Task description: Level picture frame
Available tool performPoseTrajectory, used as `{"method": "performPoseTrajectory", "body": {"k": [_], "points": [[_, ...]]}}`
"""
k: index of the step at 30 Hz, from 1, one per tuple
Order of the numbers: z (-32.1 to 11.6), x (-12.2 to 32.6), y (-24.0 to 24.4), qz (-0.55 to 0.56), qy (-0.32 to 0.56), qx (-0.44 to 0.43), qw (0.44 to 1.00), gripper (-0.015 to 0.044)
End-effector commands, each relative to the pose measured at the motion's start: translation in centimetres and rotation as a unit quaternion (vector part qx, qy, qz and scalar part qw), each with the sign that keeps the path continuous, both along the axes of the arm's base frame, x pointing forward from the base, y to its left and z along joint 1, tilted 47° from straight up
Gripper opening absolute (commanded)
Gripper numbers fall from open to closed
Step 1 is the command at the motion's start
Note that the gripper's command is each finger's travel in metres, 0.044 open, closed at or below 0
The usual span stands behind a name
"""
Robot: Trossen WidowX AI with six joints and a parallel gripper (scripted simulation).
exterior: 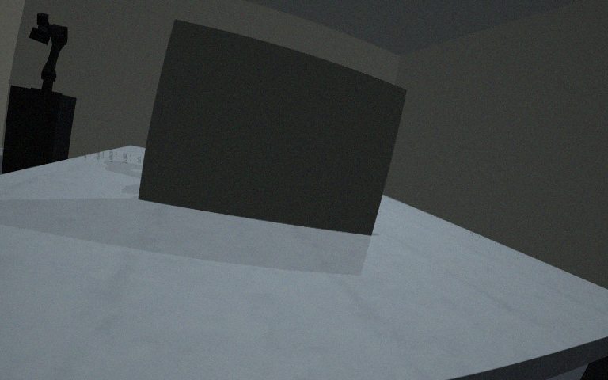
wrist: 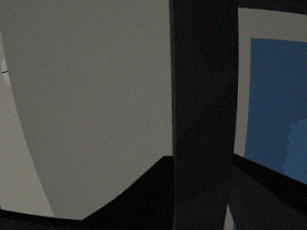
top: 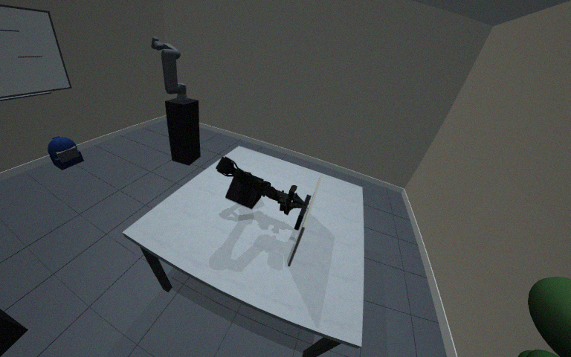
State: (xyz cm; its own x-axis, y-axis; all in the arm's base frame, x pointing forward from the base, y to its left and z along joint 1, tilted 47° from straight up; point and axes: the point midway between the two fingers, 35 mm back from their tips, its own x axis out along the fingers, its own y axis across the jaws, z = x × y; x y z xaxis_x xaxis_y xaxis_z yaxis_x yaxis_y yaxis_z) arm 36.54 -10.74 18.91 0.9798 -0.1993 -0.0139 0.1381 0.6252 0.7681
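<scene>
From where I stand, going left to right in the top view, the black arm (top: 248, 181) comes first, reaching across the white table (top: 181, 235) (exterior: 214, 313). Next is its gripper (top: 303, 203) (wrist: 199, 165), clenched on one side bar of the picture frame (top: 299, 220) (wrist: 205, 86); the wrist view shows that dark bar running between the fingers, the blue picture to its right. The frame is at the near face of an upright panel (top: 312, 201) (exterior: 268, 134), seen only from behind in the exterior view. I cannot tell from here which side is too high, nor whether the strip is clear of the screw.

The step in hand looks like the lift and shift. It wants a small, straight rise, just enough to free the notch, then one short sideways move, keeping the frame close to the panel. After that, lower gently until the screw takes the weight before opening the fingers.
</scene>
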Motion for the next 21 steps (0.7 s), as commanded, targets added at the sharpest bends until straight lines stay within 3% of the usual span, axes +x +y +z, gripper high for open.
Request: {"method": "performPoseTrajectory", "body": {"k": [1,21], "points": [[0.09,0.07,0.25,0.006,-0.003,0.001,1.000,0.0000],[-0.37,-0.02,-0.21,0.006,-0.003,0.001,1.000,0.0000]]}}
